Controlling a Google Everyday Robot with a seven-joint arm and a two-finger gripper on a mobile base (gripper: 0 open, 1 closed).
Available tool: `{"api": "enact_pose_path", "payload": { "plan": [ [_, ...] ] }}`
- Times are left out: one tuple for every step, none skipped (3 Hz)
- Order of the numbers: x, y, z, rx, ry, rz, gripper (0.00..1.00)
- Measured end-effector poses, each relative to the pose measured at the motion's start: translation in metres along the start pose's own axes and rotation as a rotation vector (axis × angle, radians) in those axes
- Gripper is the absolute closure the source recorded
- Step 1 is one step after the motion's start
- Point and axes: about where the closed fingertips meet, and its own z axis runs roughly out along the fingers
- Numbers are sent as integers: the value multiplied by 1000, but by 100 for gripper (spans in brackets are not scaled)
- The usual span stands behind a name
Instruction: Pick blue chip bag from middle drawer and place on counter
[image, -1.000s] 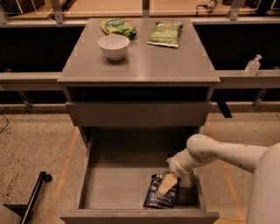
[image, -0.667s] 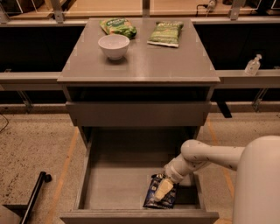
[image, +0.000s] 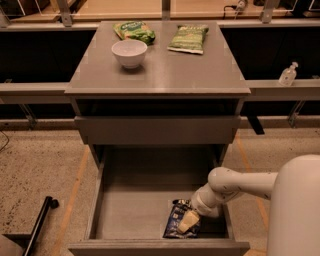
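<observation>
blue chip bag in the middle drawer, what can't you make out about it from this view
- Camera view: the gripper, low over the front right of the middle drawer, covers part of the blue chip bag; whether it has hold of the bag cannot be told.
- Camera view: the bag's lettering is too small to read.
- Camera view: the drawer's right side is partly hidden by the robot's body, and its front panel is cut off by the bottom edge.
</observation>
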Motion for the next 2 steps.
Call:
{"api": "enact_pose_path", "payload": {
  "plan": [
    [-6, 6, -16, 44, -19, -14, 41],
    [-17, 12, -32, 70, -52, -47, 64]
  ]
}}
